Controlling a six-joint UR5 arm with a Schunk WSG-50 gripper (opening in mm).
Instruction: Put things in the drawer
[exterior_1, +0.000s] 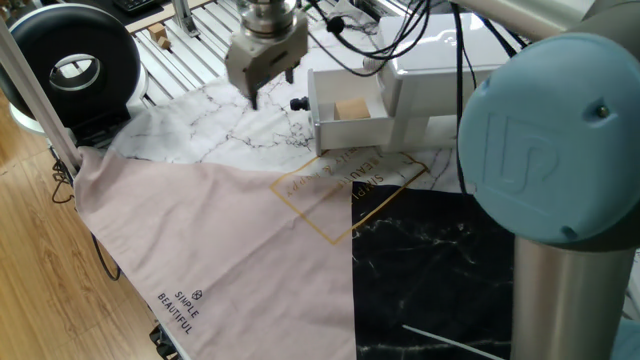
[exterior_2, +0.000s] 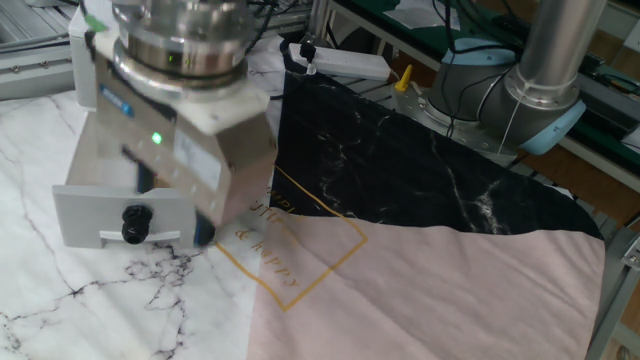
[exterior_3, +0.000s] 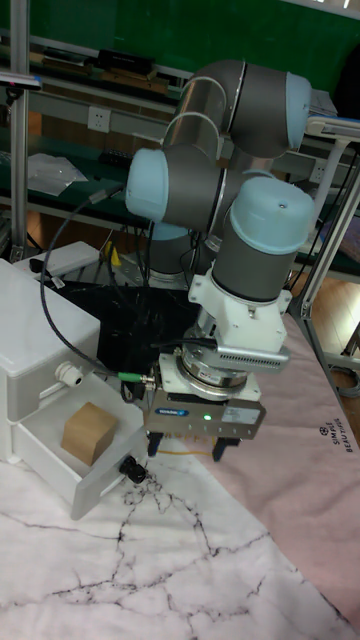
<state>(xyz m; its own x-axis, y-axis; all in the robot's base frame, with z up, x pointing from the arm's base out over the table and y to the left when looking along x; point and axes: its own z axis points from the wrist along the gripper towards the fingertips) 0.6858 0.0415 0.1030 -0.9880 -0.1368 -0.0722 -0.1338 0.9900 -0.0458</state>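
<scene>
Marble-print cloth (exterior_1: 215, 120): covers the near table where the gripper hangs; pink cloth (exterior_1: 200, 250) and black marble-print cloth (exterior_2: 400, 170) lie beside it.
Gripper (exterior_1: 264, 88): hangs over the marble print, out in front of the drawer at about 9 o'clock from it in one fixed view; fingers look apart with nothing between them, though the other fixed view is blurred.
Knob (exterior_3: 131, 467): small, dark, round, on the drawer front, just beside the gripper body in the tall fixed view.
Drawer (exterior_3: 95, 481): white tray, pulled out of the white cabinet (exterior_3: 40, 330).
Wooden block (exterior_3: 87, 431): light brown, lies inside the open drawer, near its middle, apart from the gripper.
Step in hand: block is placed; by my reading, closing is what is left.
Next move: likely to bring the fingers square onto the drawer front or knob and push straight toward the cabinet without skewing the tray.
</scene>
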